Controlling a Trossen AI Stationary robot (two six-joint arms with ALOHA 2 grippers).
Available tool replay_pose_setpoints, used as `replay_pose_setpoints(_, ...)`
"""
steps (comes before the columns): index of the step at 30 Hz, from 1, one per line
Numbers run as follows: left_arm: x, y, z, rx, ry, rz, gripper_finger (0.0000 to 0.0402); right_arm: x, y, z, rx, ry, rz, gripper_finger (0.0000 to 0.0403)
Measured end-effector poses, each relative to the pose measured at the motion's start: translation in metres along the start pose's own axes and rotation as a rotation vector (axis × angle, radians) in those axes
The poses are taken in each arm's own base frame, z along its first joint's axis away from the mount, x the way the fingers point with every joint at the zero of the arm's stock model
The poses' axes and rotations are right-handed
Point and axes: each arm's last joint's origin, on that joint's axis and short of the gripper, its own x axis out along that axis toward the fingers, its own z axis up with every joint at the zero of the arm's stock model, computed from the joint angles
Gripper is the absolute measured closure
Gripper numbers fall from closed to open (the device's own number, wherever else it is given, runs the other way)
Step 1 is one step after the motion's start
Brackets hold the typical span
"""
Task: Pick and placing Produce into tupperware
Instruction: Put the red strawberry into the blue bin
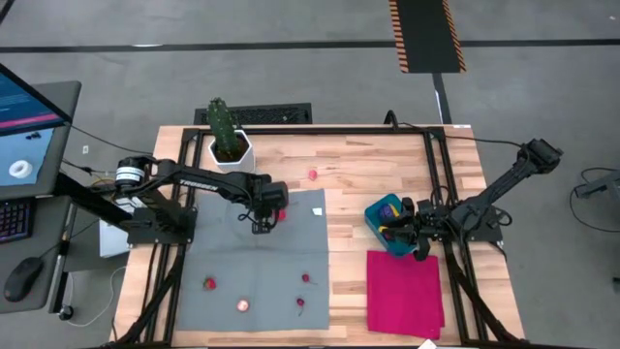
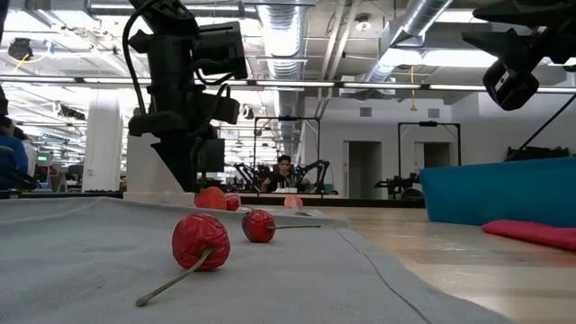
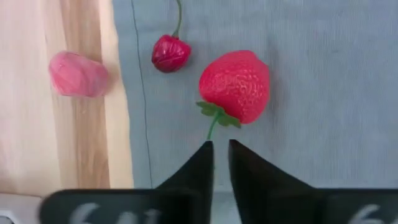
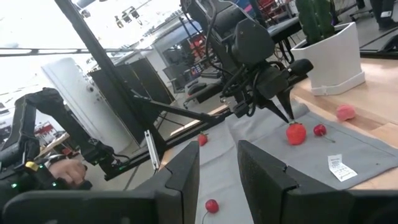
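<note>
A red toy strawberry (image 3: 236, 84) with a green stem lies on the grey cloth (image 1: 254, 267), next to a small dark red fruit (image 3: 170, 53). A pink fruit (image 3: 78, 73) lies on the bare wood beside the cloth. My left gripper (image 3: 221, 148) points down just beside the strawberry (image 1: 279, 215), its fingers shut to a narrow slit. The teal tub (image 1: 387, 223) stands at the centre right with yellow and dark pieces in it. My right gripper (image 4: 217, 168) is open and empty at the tub's right side (image 1: 418, 237). My left gripper's fingertips (image 3: 205, 152) stand at the free end of the strawberry's green stem (image 3: 213, 127), coming from above. I cannot tell whether they touch it. The strawberry lies on the cloth.
Several more small red fruits lie on the near part of the grey cloth (image 1: 209, 283) (image 1: 242, 304) (image 1: 306, 279). A magenta cloth (image 1: 405, 291) lies in front of the tub. A cactus in a white pot (image 1: 229, 141) stands at the far left. A white paper tag (image 1: 318, 210) lies on the cloth.
</note>
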Motion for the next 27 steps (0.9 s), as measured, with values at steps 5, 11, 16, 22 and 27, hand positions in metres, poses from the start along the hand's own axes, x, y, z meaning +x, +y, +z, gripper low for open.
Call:
replay_pose_setpoints(5,0.0000,0.0000,0.0001,0.003,-0.001,0.000,0.0397,0.0000,0.0000,0.0000,0.000,0.000,0.000,0.0272)
replay_pose_setpoints(11,0.0000,0.0003,-0.0001,0.006,0.001,0.010,0.0401,0.0000,0.0000,0.0000,0.001,0.000,0.000,0.0272)
replay_pose_setpoints(16,-0.0001,-0.0003,-0.0007,0.024,0.009,0.033,0.0401,0.0000,0.0000,0.0000,0.000,0.000,0.000,0.0272)
replay_pose_setpoints(22,-0.0002,-0.0008,-0.0018,0.030,0.021,0.029,0.0401,0.0000,0.0000,0.0000,0.001,0.000,0.000,0.0272)
replay_pose_setpoints(27,-0.0003,-0.0014,-0.0018,0.031,0.021,0.029,0.0402,0.0000,0.0000,0.0000,0.001,0.000,0.000,0.0272)
